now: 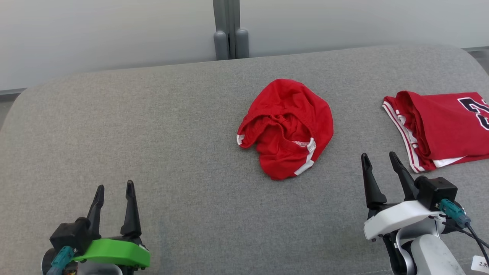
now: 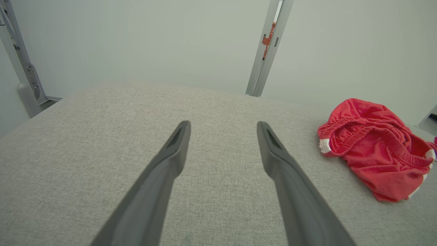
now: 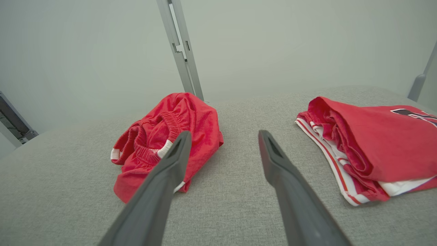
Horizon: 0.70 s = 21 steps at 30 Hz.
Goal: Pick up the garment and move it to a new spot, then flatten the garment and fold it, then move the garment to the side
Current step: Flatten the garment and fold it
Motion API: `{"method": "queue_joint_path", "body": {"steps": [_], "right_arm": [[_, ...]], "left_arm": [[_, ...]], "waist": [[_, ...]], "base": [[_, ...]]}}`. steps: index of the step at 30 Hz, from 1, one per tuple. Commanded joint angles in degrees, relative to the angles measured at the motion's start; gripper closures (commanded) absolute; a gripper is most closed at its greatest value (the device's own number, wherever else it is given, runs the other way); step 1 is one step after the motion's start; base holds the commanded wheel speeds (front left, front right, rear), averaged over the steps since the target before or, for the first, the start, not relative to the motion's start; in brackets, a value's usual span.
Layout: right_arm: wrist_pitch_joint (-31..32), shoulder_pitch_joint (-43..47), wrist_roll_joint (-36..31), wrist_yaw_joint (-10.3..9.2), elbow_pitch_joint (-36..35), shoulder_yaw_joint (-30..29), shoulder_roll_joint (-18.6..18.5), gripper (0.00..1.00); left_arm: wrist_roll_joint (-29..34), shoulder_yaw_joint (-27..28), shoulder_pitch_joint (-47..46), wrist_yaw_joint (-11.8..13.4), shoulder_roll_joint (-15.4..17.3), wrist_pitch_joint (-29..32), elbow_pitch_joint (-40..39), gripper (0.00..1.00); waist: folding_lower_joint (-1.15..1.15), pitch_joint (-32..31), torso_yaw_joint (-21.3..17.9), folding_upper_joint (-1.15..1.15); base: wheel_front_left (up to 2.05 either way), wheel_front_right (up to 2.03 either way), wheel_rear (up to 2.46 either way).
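Both are empty with fingers apart: the left end effector [image 1: 115, 185] and the right end effector [image 1: 379, 156], at the near edge of the grey bench [image 1: 153, 133]. The crumpled red shorts [image 1: 286, 126] lie in the middle, left of a folded red jersey [image 1: 439, 126]. The shorts look light, soft and limp; I think the elastic waistband [image 1: 261, 121] is the firmest place to pinch.

garment [image 1: 286, 126] on middle of table [image 1: 153, 133], second garment [image 1: 439, 126] right of it, left hand [image 1: 115, 185] near left, right hand [image 1: 378, 154] near right
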Motion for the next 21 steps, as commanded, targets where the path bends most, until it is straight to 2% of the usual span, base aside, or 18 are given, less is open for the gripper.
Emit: {"method": "queue_joint_path", "body": {"steps": [1, 6, 9, 12, 16, 21], "right_arm": [[-0.15, -0.49, 0.15, -0.02, -0.05, 0.20, -0.34, 0.00], [0.03, -1.51, 0.17, -0.02, -0.43, 0.97, -0.54, 0.00], [-0.02, -2.11, 0.36, -0.02, -0.39, 1.51, -0.44, 0.00], [-0.16, -2.81, 0.55, -0.02, -0.44, 2.21, -0.16, 0.00], [-0.55, -3.62, 0.87, -0.02, -0.12, 2.99, 0.19, 0.00], [-1.04, -3.92, 1.00, -0.02, 0.63, 3.85, 0.69, 0.00]], "left_arm": [[-0.21, -0.52, -1.84, -0.19, -0.08, -0.16, 0.18, 0.00], [-1.47, -5.27, -6.35, -0.39, -0.11, 0.19, 2.55, 0.00], [-2.30, -8.98, -9.86, -0.46, -0.07, 2.86, 3.71, 0.00], [-4.46, -15.06, -14.44, -0.49, 0.15, 7.87, 4.84, 0.00], [-10.38, -21.13, -20.52, -0.46, 0.09, 17.85, 7.20, 0.00], [-11.62, -25.25, -25.59, -0.35, -0.02, 24.26, 9.90, 0.00]], "waist": [[0.00, 0.41, -0.40, 0.00], [0.00, 1.82, -2.83, 0.00], [0.00, 2.49, -4.82, 0.00], [0.00, 3.46, -7.48, 0.00], [0.00, 4.82, -11.45, 0.00], [0.00, 6.25, -16.02, 0.00]], "base": [[0.00, 0.00, 0.00], [0.00, 0.00, 0.00], [0.00, 0.00, 0.00], [0.00, 0.00, 0.00], [0.00, 0.00, 0.00], [0.00, 0.00, 0.00]]}}
